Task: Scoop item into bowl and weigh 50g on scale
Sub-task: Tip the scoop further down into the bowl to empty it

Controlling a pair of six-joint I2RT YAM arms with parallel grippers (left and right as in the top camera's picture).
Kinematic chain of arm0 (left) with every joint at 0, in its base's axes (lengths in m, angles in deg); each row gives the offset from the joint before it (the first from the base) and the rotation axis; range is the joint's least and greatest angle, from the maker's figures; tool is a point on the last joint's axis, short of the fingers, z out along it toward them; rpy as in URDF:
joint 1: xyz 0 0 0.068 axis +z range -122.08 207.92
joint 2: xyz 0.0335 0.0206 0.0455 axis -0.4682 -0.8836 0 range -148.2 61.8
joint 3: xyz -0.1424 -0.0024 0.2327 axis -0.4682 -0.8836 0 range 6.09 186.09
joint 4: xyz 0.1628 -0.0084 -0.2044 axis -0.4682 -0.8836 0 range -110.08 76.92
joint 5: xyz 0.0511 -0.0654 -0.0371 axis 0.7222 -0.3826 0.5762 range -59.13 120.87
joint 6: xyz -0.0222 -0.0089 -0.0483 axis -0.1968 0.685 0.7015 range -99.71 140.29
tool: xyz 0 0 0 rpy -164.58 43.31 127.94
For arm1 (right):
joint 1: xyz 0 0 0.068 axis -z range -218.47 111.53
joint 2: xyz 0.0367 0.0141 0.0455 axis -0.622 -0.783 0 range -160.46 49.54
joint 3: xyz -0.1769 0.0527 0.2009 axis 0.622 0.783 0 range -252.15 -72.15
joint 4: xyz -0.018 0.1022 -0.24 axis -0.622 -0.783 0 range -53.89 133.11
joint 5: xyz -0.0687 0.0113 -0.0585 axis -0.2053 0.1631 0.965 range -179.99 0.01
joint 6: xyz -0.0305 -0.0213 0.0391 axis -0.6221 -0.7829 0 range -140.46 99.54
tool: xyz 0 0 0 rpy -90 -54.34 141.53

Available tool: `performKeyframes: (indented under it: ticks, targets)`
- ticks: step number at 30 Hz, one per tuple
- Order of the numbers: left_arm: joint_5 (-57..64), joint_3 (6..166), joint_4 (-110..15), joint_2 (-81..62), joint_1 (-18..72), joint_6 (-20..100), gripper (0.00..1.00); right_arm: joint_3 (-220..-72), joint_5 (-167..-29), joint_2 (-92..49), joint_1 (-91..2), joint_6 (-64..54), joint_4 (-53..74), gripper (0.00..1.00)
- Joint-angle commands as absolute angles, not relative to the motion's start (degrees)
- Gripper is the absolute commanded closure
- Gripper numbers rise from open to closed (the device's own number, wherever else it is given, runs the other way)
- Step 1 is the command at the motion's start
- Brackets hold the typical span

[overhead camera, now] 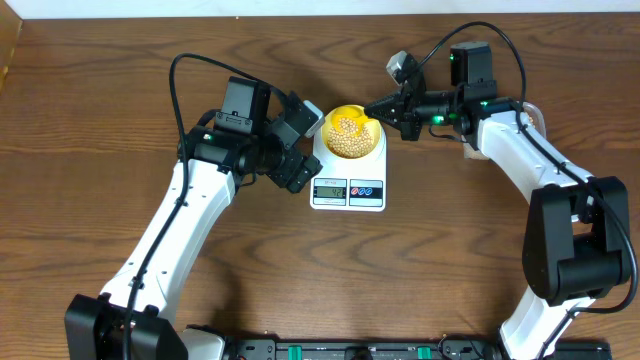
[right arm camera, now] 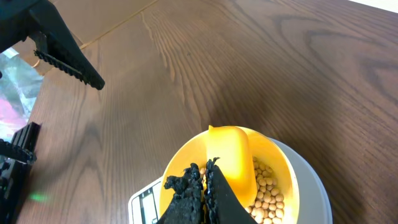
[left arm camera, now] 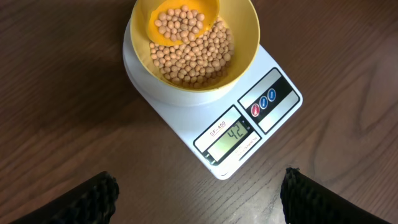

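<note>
Hovering just in front of the scale (left arm camera: 273, 99), your left gripper (left arm camera: 199, 188) gapes wide, empty. On the scale sits the bowl (left arm camera: 245, 37) of beans (left arm camera: 193, 59). Over it, your right gripper (right arm camera: 204, 180) is clamped tight on the loaded scoop (right arm camera: 229, 152), its handle running out to the scale's right.

overhead top-down; both wrists near, share bowl (left arm camera: 246, 43)

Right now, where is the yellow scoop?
In the left wrist view the scoop is at the top, over the bowl on the scale, with beans in it; the right gripper holds its handle.
</note>
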State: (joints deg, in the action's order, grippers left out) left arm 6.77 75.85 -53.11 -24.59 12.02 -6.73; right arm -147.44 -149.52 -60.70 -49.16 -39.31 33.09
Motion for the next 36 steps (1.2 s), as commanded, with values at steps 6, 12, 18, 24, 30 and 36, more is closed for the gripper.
performKeyframes:
  ticks: [6,12,18,24,30,36]
  targets:
    - [6.03,75.19,-53.11,-24.34,12.26,-7.1,0.14,-147.35,-150.31,-61.38,-49.45,-41.32,32.98,0.99]
    - [6.01,75.19,-53.11,-24.34,12.26,-7.1,0.14,-147.35,-150.31,-61.38,-49.45,-41.37,33.0,0.99]
    - [6.03,75.19,-53.11,-24.34,12.26,-7.1,0.14,-147.35,-150.31,-61.38,-49.45,-42.48,33.0,0.99]
    - [6.01,75.19,-53.11,-24.34,12.26,-7.1,0.14,-147.35,-150.31,-61.38,-49.45,-43.95,32.98,0.99]
    - [6.03,75.19,-53.11,-24.34,12.26,-7.1,0.14,-147.35,-150.31,-61.38,-49.45,-48.08,31.41,0.99]
    - [6.03,75.19,-53.11,-24.34,12.26,-7.1,0.14,-147.35,-150.33,-61.38,-49.45,-49.54,30.25,0.99]
